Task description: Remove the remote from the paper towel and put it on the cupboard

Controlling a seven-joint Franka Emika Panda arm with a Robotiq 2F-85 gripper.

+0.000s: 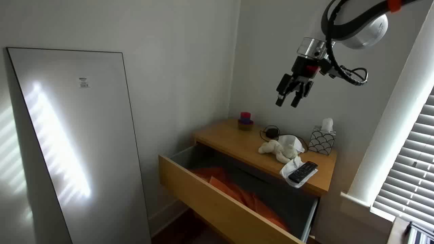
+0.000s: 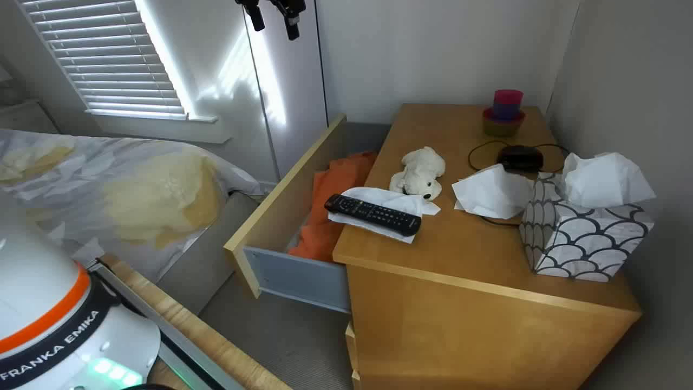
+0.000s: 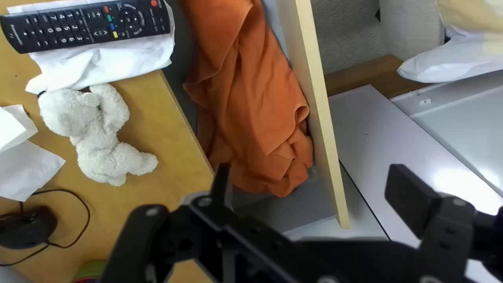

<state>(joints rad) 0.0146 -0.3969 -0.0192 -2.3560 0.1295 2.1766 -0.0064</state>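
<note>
"FRANKA EMIKA" marks the arm [image 2: 70, 325]; a "Panasonic TV" remote [image 3: 84, 26] lies on crumpled paper towel [image 3: 118, 59] overhanging the wooden cabinet [image 2: 460, 249]; the hand [image 1: 287, 102] hangs, jaws apart.

In an exterior view, remote [image 1: 303, 171] lies on towel [image 1: 292, 166], towel overhanging front edge of cupboard [image 1: 247, 149], toy [image 1: 276, 149] just behind and left, tissue box [image 1: 321, 142] behind and right, cups [image 1: 245, 119] toward left rear corner, cloth [image 1: 234, 191] inside pulled-out drawer [image 1: 220, 210].
</note>
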